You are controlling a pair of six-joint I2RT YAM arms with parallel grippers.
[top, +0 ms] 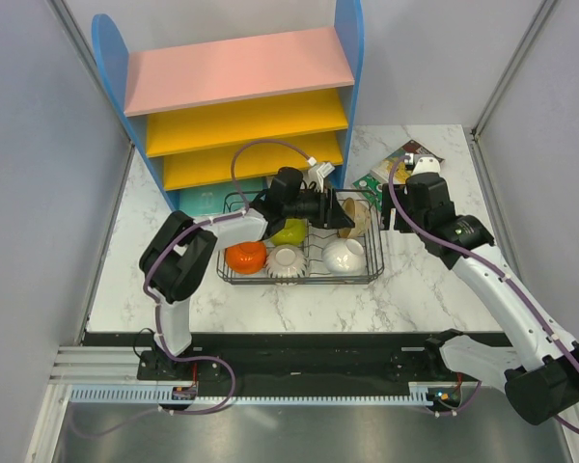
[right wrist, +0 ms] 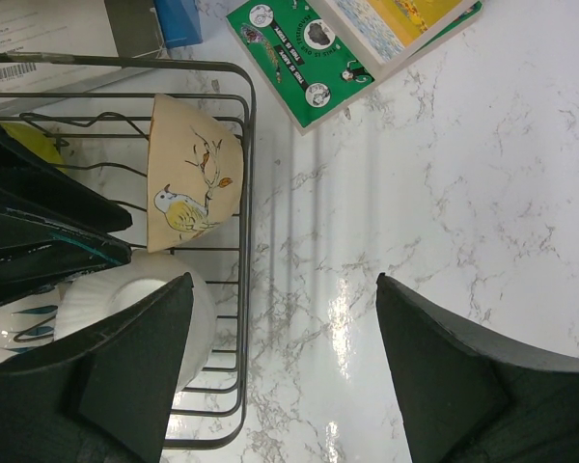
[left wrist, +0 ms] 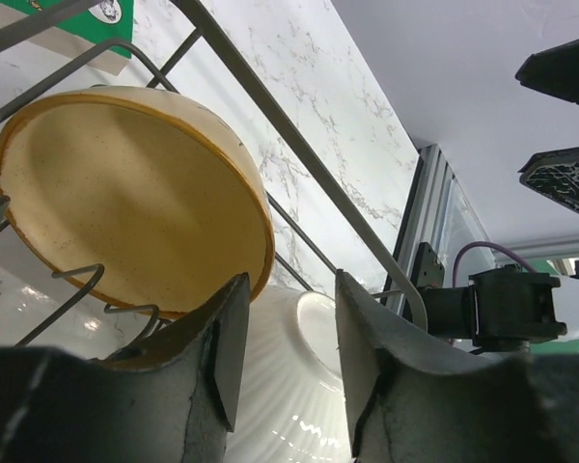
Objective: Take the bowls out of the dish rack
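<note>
Left wrist view: left pincer, fingers apart, sits beside the tan bowl at ten o'clock in the dish rack.

Grey walls enclose a marble table and a blue shelf unit.

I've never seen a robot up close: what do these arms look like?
The left arm and right arm have white links between bulky black joints, with purple cables looping alongside. The left tool and right tool each end in two dark wedge-shaped fingers.
</note>
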